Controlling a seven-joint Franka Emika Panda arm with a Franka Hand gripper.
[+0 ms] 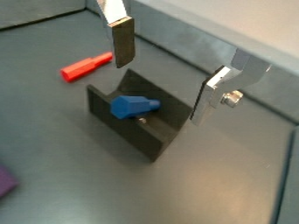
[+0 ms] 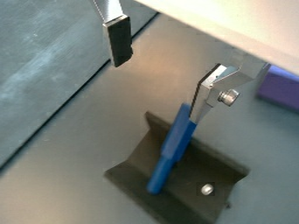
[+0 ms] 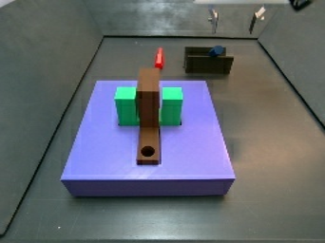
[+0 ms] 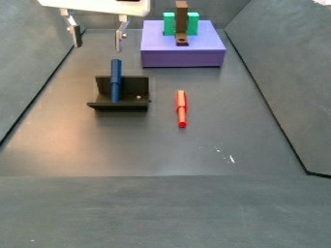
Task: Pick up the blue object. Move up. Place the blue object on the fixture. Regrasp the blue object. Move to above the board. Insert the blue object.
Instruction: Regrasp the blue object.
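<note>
The slim blue stick-shaped peg (image 4: pixel 115 80) leans at a slant, propped in the dark olive-grey L-shaped fixture (image 4: pixel 119 103), with its lower end on the step and its shaft against the raised back. It looks stiff, light and smooth, so I'd judge a pinch across the upper shaft the safest hold; a grip too near the tip could let it swivel. Directly above hangs the two-finger gripper (image 4: pixel 97 35), its silver plates spread wide apart with nothing between them, clear of the peg's top. In a wrist view the fingers (image 2: pixel 118 40) straddle the blue object (image 2: pixel 172 149) from above. To the right on the flat dark grey table (image 4: pixel 246 126) lies a small red peg (image 4: pixel 181 108), well apart from the fixture. Farther back sits the large purple-blue board (image 4: pixel 202 50) with its green blocks (image 4: pixel 185 20). Grey walls ring the table.
</note>
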